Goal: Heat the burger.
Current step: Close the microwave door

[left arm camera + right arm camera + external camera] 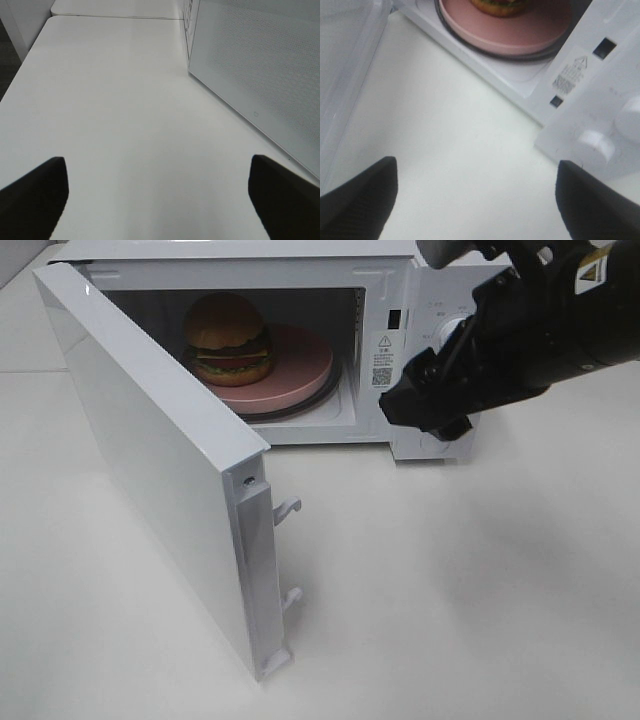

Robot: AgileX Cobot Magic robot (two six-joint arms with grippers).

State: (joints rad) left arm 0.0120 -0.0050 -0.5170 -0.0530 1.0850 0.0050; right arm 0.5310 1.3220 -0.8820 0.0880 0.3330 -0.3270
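While the burger [228,338] sits on the pink plate [300,375] inside the microwave [400,300], left claw [159,192] and right claw [477,197] hang spread, empty. Door [150,470] stands wide. Judgement: push its outer face near the free edge until the latches [288,508] seat.

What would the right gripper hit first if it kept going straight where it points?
The right gripper would probably meet the white table, just before the open microwave; depth is unclear.
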